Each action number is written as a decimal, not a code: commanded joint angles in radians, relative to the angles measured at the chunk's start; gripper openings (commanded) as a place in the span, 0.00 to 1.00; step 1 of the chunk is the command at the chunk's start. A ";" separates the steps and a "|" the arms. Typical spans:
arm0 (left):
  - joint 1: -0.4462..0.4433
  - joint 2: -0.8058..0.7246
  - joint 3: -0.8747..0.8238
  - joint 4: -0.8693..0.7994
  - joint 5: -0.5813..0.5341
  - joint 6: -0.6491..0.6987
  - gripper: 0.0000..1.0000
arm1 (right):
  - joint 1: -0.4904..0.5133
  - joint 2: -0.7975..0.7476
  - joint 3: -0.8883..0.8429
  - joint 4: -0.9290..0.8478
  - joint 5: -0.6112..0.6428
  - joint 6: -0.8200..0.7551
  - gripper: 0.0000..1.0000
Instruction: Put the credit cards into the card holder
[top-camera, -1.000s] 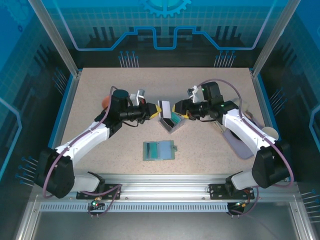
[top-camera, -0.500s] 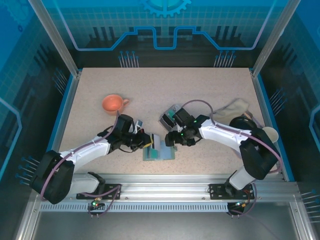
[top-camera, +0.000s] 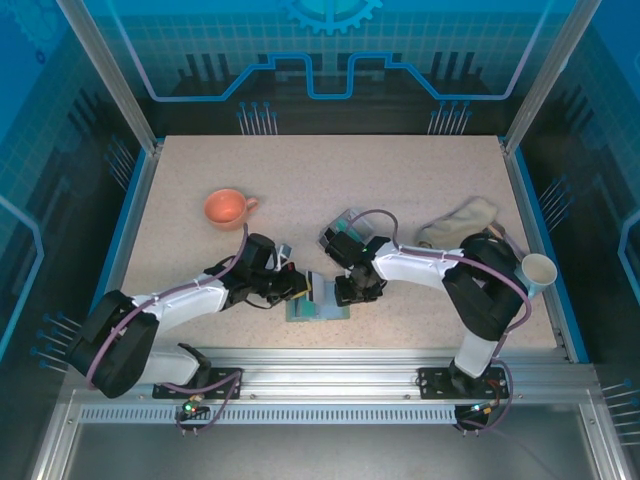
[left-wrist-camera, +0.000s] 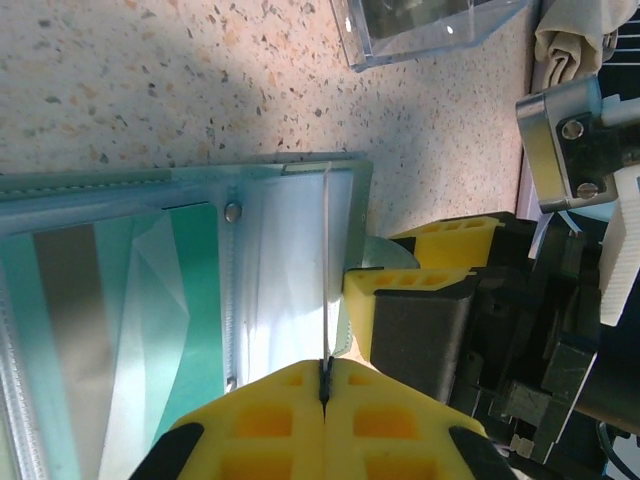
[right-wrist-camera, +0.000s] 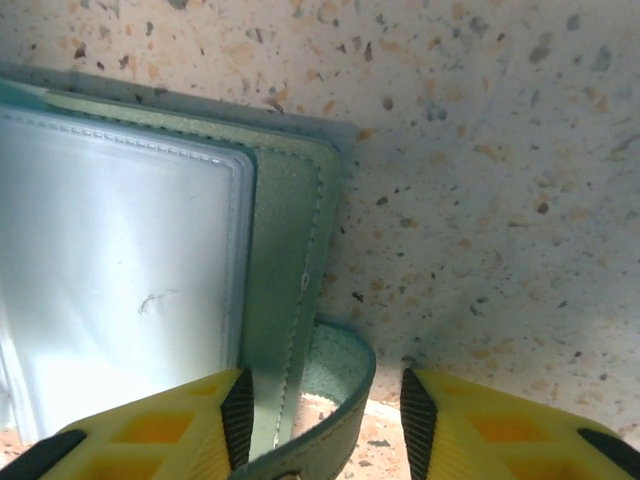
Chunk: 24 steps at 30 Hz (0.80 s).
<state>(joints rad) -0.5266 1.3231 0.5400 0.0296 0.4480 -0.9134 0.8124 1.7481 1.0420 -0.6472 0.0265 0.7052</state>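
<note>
Left pincer (left-wrist-camera: 325, 388) is pinched shut on a thin whitish plastic card (left-wrist-camera: 327, 260), edge-on over the open sage-green folding wallet (right-wrist-camera: 285, 260) at the tabletop's (top-camera: 400, 180) six o'clock. Right pincer (right-wrist-camera: 320, 395) gapes around the wallet's closure tab (right-wrist-camera: 335, 365), three o'clock side. Insertion step, I'd say. Next, that card needs tipping into a slot.

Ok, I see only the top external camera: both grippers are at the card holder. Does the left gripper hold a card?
Observer: Yes. In the left wrist view the left gripper is shut on a thin card, seen edge-on, upright over the open card holder.
Operator: Is any card inside already?
Observer: A teal card with a grey stripe lies under clear plastic in the slot beside it.
Operator: And the other arm?
Observer: The right gripper is open in the right wrist view, the closure tab between its fingers.
</note>
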 joint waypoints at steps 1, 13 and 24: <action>-0.006 -0.003 -0.016 -0.027 -0.044 0.033 0.00 | -0.008 0.010 0.009 -0.019 0.012 0.004 0.35; -0.008 0.081 -0.025 0.012 -0.038 0.073 0.00 | -0.028 0.026 -0.025 0.035 -0.037 0.014 0.25; -0.028 0.067 -0.072 -0.022 -0.057 0.086 0.00 | -0.036 0.050 -0.047 0.060 -0.059 0.043 0.17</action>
<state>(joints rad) -0.5396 1.4170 0.5003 0.0628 0.4110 -0.8570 0.7841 1.7546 1.0283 -0.6044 -0.0269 0.7265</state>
